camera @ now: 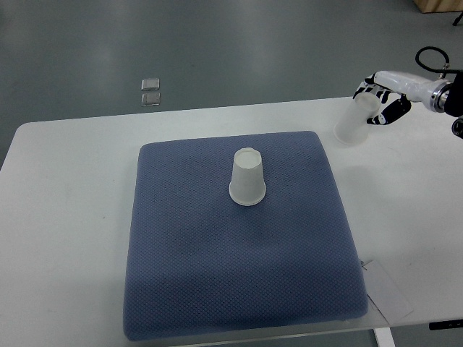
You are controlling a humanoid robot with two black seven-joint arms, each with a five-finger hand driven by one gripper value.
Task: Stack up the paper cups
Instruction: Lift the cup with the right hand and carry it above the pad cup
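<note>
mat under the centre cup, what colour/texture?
Dark blue mat with a fine dotted mesh weave, under the white cup; top view.

Right arm (441, 90) cut off by frame edge at 3 o'clock. Right hand (382, 97) partly hidden behind held cup (354, 119). Two floor items (150, 91) at 11 o'clock too small to identify.

A single overhead camera looks steeply down from the robot's own side onto the white rectangular counter (65, 217), whose near edge runs off the bottom of the frame. The grey floor (217, 43) fills the far top band. Set at middle distance, it centres the blue textured fabric mat (239, 275); no second view overlaps.
</note>
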